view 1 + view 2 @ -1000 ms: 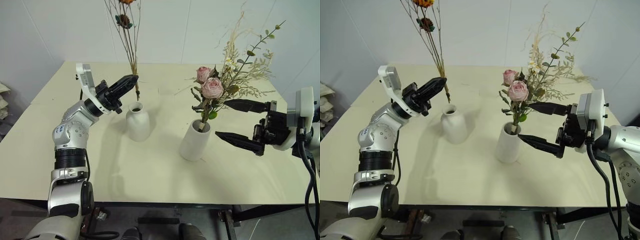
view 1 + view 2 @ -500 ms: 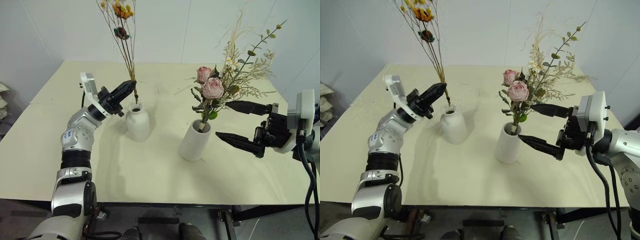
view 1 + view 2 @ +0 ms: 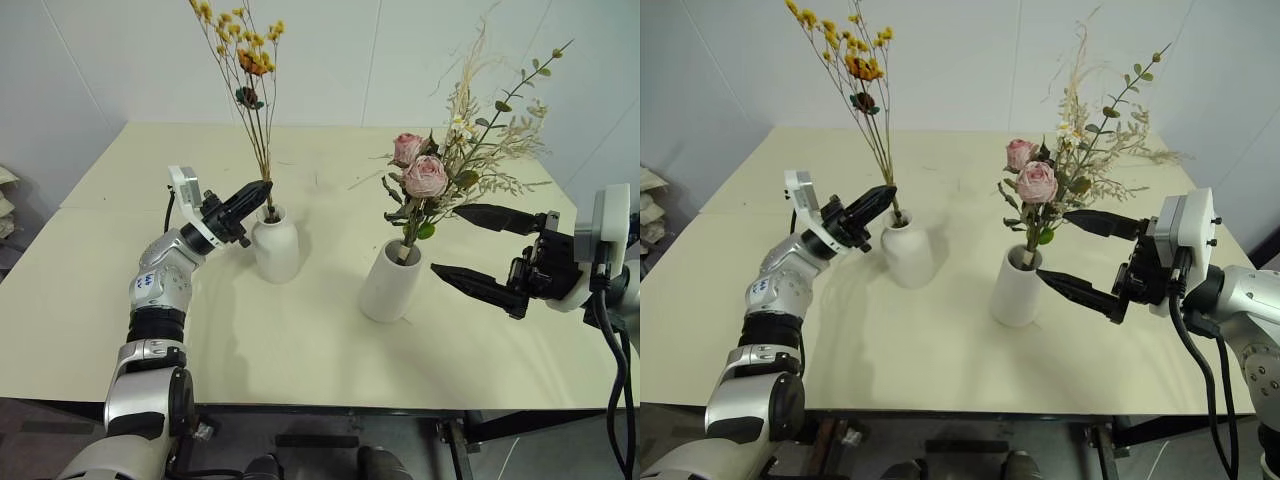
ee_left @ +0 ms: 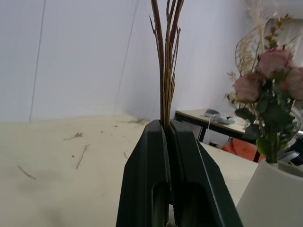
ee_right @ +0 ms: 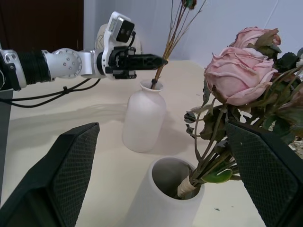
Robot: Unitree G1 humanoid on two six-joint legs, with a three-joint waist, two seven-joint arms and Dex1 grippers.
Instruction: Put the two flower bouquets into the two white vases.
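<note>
Yellow bouquet [image 3: 250, 80] stands with stems entering the short vase [image 3: 276, 245], left fingers [image 3: 258, 192] clamped on them; right fingers [image 3: 470, 282] gape beside the roses [image 3: 425, 177], already vased; lower straight, then let go

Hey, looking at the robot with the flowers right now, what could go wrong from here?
1. The left gripper is shut on the yellow bouquet, stems in the short vase's narrow neck; a sideways tug might tip the vase.
2. Those tall, thin stems may lean or snag the fingers on release.
3. The open right gripper flanks the rose bouquet in the tall vase; moving could topple it.
</note>
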